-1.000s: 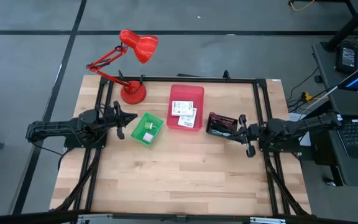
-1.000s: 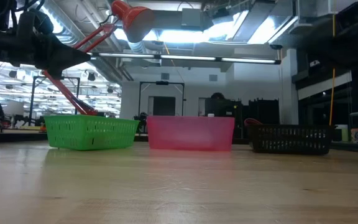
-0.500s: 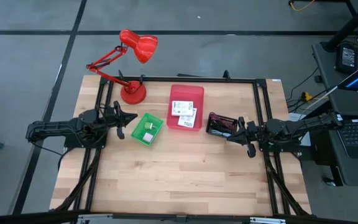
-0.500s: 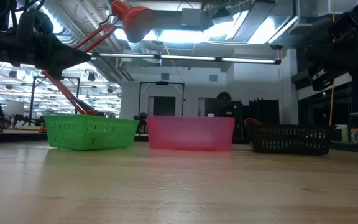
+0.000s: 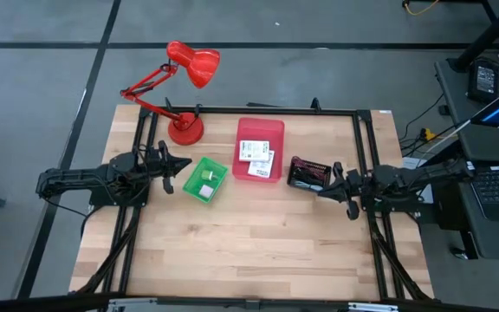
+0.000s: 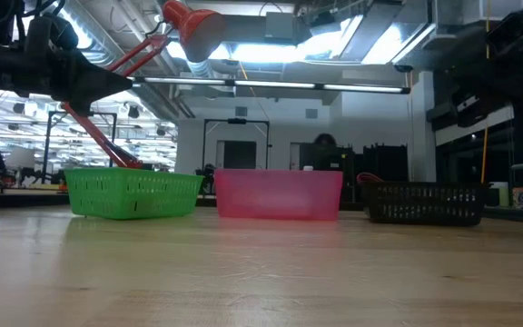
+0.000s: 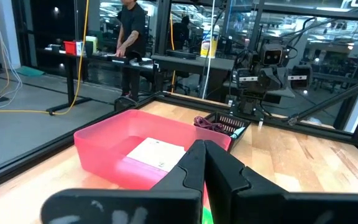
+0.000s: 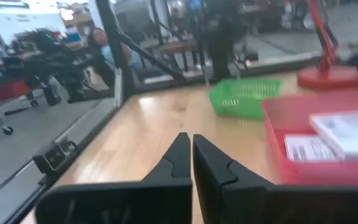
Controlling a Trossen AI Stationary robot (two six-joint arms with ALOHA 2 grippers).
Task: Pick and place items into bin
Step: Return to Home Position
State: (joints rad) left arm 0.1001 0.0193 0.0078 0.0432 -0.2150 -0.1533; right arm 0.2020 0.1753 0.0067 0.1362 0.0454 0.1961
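The pink bin [image 5: 260,149] holds two white printed packets [image 5: 255,159], which also show in the right wrist view [image 8: 337,138]. A green basket [image 5: 205,179] with a green-white piece [image 5: 206,182] stands to its left. A black basket [image 5: 308,173] with purple cord [image 7: 209,124] stands to its right. My left gripper [image 5: 186,165] hovers shut just left of the green basket. My right gripper [image 5: 320,191] hovers shut at the black basket's near right corner. The bluish strip shows in the black basket.
A red desk lamp [image 5: 184,128] stands at the far left of the table, its head [image 5: 199,65] beyond the far edge. The three containers sit in a row across the far half [image 6: 278,194]. Bare wood [image 5: 249,251] fills the near half. People stand in the room behind.
My right arm has shifted a little beside the black basket and shows further into the low view than a second ago. Its fingers stay shut.
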